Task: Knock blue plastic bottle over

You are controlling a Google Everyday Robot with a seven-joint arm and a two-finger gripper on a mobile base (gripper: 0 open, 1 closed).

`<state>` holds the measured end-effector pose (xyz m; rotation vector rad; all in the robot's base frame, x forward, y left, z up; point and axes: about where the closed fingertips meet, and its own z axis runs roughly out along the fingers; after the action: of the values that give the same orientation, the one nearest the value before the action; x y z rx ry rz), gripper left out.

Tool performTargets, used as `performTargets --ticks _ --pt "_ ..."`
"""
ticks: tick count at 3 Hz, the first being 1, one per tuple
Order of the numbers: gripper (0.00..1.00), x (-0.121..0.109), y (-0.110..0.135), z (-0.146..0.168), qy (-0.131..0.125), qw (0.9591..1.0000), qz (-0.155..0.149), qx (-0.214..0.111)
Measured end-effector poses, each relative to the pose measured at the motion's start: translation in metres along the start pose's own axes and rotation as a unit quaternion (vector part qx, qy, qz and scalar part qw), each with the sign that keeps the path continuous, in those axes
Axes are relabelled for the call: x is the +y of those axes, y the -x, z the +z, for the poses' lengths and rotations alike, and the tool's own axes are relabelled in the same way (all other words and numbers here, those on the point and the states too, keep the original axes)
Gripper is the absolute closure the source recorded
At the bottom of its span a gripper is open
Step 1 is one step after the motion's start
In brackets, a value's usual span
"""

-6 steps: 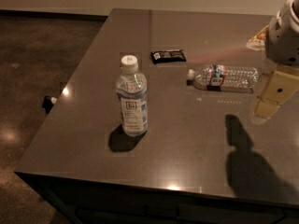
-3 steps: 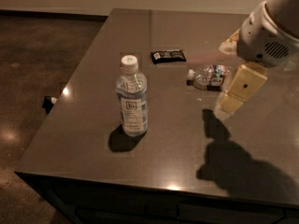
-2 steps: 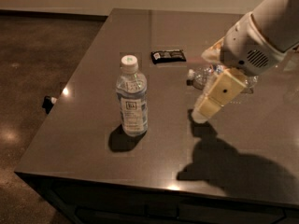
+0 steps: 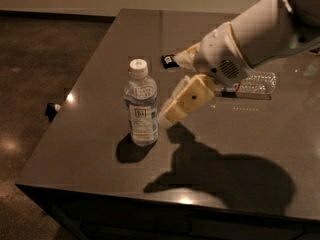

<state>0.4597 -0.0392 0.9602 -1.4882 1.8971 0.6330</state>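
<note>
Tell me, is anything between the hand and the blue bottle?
Nothing. In the camera view the hand hangs close beside the blue bottle, above the table; no object lies between them.

Glossy table bears the clear blue plastic bottle; matt cream-plastic gripper just beside it.

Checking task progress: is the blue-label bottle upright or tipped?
Upright: the blue plastic bottle stands on its base, cap on top. The gripper is close beside it, on the picture's right.
</note>
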Motion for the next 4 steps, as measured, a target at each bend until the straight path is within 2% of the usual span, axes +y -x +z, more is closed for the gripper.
performTargets --ticks 1,2,3,4 --pt "0.0 0.003 0.026 0.029 0.011 0.9989 -0.021 -0.04" --pt "0.0 0.005 0.033 0.043 0.017 0.9981 -0.027 -0.053" --pt "0.18 0.005 0.033 0.053 0.026 0.9977 -0.027 -0.057" --pt "0.41 0.004 0.036 0.055 0.031 0.9975 -0.024 -0.059"
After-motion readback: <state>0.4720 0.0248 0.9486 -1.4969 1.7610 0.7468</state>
